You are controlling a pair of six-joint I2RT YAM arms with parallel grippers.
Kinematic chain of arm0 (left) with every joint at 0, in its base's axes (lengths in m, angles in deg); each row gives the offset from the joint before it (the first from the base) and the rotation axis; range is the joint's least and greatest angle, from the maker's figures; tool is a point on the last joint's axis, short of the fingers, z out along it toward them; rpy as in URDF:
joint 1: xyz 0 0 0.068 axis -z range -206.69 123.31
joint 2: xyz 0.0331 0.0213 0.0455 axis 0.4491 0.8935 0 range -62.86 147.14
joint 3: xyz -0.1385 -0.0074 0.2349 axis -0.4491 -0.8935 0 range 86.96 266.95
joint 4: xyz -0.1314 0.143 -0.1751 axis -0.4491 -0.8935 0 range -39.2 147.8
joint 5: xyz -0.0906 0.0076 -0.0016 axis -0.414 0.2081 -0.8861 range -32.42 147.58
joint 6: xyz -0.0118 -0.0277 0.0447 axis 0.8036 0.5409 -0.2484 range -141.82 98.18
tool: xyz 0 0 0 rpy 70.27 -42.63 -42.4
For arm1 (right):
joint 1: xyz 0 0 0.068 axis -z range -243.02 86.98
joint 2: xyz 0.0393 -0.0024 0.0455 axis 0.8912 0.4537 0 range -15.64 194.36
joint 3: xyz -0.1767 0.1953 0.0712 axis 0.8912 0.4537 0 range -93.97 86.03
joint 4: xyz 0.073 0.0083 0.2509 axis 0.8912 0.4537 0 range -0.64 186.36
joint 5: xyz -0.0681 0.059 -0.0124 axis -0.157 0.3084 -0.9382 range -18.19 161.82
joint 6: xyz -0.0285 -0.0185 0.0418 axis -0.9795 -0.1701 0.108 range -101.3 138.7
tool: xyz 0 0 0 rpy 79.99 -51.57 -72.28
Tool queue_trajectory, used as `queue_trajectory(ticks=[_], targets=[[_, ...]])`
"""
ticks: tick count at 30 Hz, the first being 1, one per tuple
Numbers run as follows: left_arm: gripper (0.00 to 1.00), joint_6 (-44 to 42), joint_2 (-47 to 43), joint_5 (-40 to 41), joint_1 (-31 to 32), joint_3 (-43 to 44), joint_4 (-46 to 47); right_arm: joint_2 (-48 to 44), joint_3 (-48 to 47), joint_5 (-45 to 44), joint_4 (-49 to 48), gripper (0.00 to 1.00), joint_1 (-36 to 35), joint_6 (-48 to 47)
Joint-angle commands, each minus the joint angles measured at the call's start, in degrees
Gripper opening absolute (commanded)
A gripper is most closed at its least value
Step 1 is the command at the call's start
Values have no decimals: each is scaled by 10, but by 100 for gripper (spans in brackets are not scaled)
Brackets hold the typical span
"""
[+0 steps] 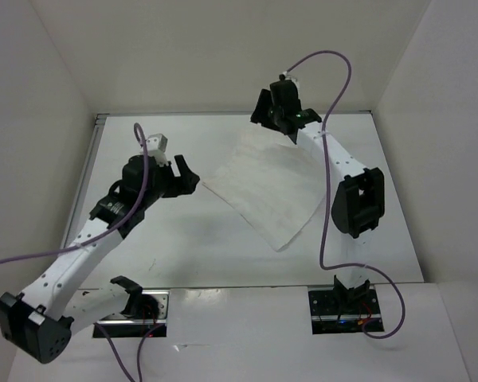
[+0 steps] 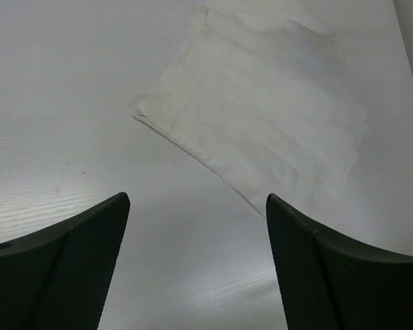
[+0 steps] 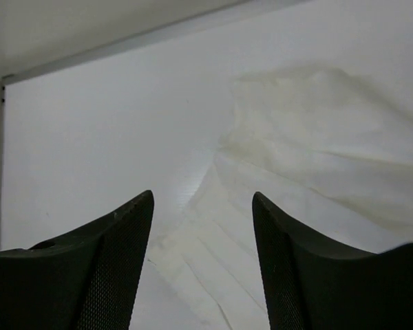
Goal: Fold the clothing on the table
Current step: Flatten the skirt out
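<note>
A: Looking for the clothing (image 1: 263,187). Where is it?
B: Flat on the table (image 1: 183,255), right of the middle and set on a slant. One corner points toward the far edge, another toward the near edge. It is white on white, with faint creases running across it.
A: And the left gripper (image 1: 190,177)?
B: Just beside the cloth's left corner, but apart from it. Its wrist view shows the jaws spread wide with only bare table between them, so it grasps nothing. The edge at that corner shows more than one layer.
A: The right gripper (image 1: 280,126)?
B: Over the cloth's far corner, near the back of the table. Its jaws are parted too, with nothing pinched between them. The fabric under it is rumpled into a soft hump, while the rest lies smooth. I can tell that this gripper does not touch the fabric.
</note>
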Motion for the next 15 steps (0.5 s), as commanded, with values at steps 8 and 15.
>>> queue_trajectory(ticks=[8,15], targets=[[71,155,183,27,-8,11,118,-79,26,-131,80,48,-3,-72],[71,265,308,15,-8,44,137,-26,94,-139,110,21,35,-53]])
